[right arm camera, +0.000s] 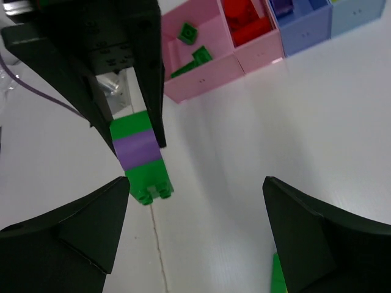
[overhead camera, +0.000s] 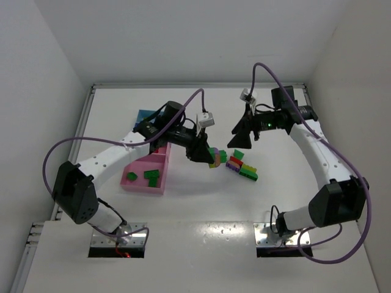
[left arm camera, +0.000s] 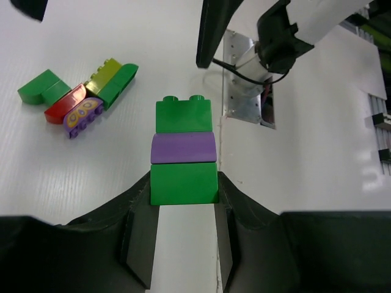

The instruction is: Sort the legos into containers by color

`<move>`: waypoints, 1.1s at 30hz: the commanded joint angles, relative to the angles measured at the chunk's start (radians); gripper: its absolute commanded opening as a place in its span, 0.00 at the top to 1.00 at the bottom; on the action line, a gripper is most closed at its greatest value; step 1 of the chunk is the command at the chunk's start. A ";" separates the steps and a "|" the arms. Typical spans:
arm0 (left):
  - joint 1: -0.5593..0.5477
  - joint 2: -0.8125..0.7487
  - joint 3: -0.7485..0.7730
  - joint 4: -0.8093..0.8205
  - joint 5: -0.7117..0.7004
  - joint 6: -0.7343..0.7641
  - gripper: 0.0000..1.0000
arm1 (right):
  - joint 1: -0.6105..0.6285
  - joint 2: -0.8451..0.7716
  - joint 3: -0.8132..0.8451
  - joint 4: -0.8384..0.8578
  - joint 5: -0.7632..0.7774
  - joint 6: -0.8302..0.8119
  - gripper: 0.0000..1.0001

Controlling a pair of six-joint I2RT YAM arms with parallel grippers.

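Observation:
My left gripper is shut on the bottom green brick of a green-purple-green stack of legos, holding it above the table just right of the containers. The same stack hangs in front of my right gripper, which stands open and holds nothing. From above, the left gripper and right gripper face each other over the loose legos. The pink container holds green legos. Another pink compartment holds red legos.
Loose green, red, lime and purple bricks lie in a cluster on the white table. Blue compartments continue the row beyond the pink ones. White walls enclose the table on three sides. A green brick lies by my right finger.

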 commanded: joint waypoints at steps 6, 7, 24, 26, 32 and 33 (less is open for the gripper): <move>0.075 -0.030 0.066 -0.041 0.141 -0.016 0.83 | 0.087 0.049 0.117 -0.019 -0.115 -0.060 0.18; 0.075 -0.030 0.075 -0.041 0.142 -0.016 0.83 | 0.096 0.049 0.117 -0.033 -0.115 -0.060 0.18; 0.119 -0.039 0.110 -0.098 0.171 0.005 0.81 | 0.171 0.069 0.105 -0.056 -0.064 -0.100 0.18; 0.119 -0.048 0.110 -0.098 0.171 0.005 0.81 | 0.180 0.080 0.105 -0.047 -0.055 -0.089 0.24; 0.119 -0.057 0.110 -0.098 0.171 -0.004 0.81 | 0.209 0.089 0.114 -0.038 -0.046 -0.089 0.28; 0.119 -0.057 0.110 -0.098 0.171 -0.004 0.81 | 0.209 0.089 0.105 -0.038 -0.046 -0.089 0.29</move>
